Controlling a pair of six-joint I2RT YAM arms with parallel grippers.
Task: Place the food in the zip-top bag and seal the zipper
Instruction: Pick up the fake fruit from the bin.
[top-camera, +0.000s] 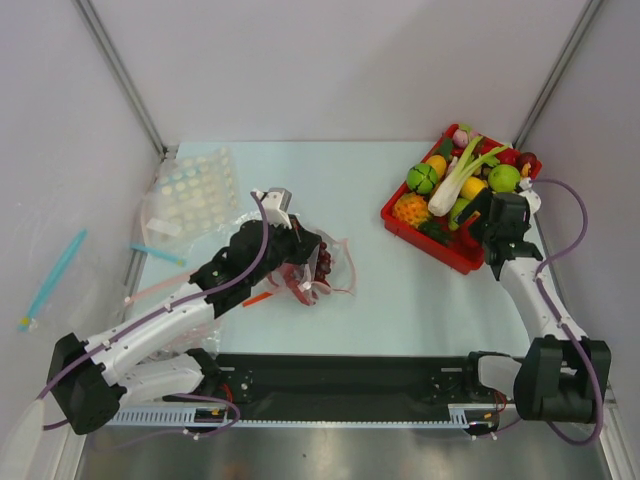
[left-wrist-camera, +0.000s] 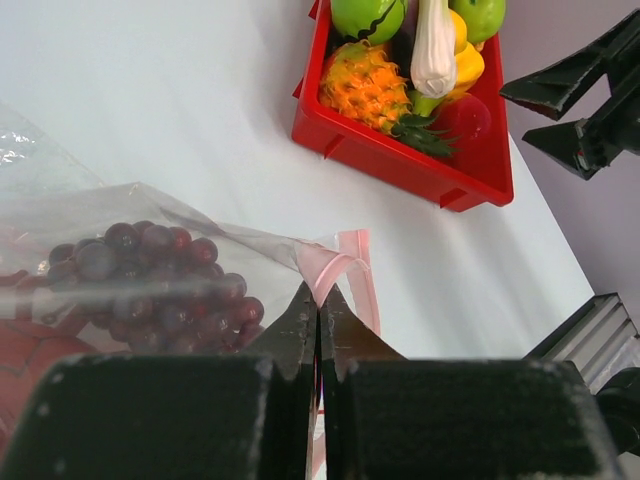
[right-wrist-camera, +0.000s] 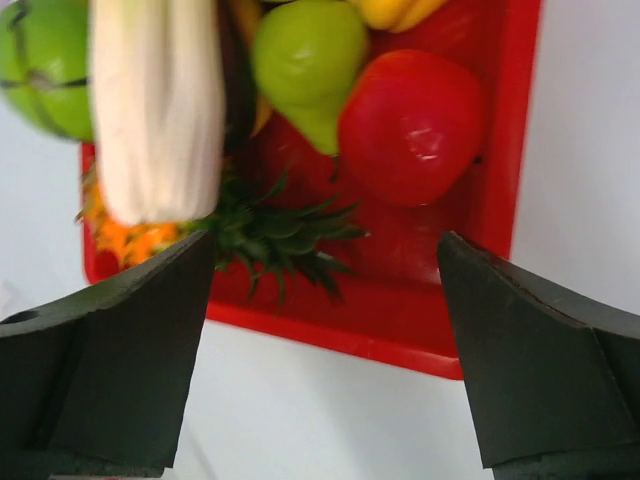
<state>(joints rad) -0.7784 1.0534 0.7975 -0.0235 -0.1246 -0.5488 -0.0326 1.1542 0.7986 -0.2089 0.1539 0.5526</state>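
Above the tray (right-wrist-camera: 380, 340), the wide right fingers (right-wrist-camera: 100, 350) should straddle the red fruit (right-wrist-camera: 412, 125) squarely; left fingers (left-wrist-camera: 290, 335) pinch the zipper (left-wrist-camera: 345, 262).

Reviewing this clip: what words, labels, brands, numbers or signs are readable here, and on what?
None readable in any view.
Red tray, clear bag and its pink strip: no print.
Dotted bag: pastel dots only, no letters.
Toothed pale strip at the bottom of the top view: fine marks, too small to tell whether any are figures.
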